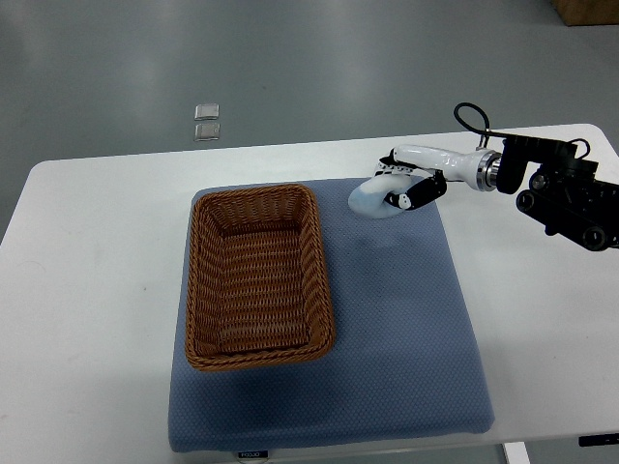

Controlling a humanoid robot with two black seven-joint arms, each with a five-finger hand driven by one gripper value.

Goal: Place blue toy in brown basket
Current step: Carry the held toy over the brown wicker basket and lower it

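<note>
The brown wicker basket (259, 277) sits on the left half of a blue mat (406, 319) and holds nothing. My right hand (404, 186) reaches in from the right edge, at the mat's back edge, right of the basket. Its fingers are curled around a pale blue toy (368, 200), which shows at the hand's left side. I cannot tell whether the toy rests on the mat or is just above it. The left arm is out of view.
The mat lies on a white table (97, 290). Two small clear squares (206, 121) lie on the grey floor beyond the table's back edge. A brown box corner (585, 10) shows at the top right.
</note>
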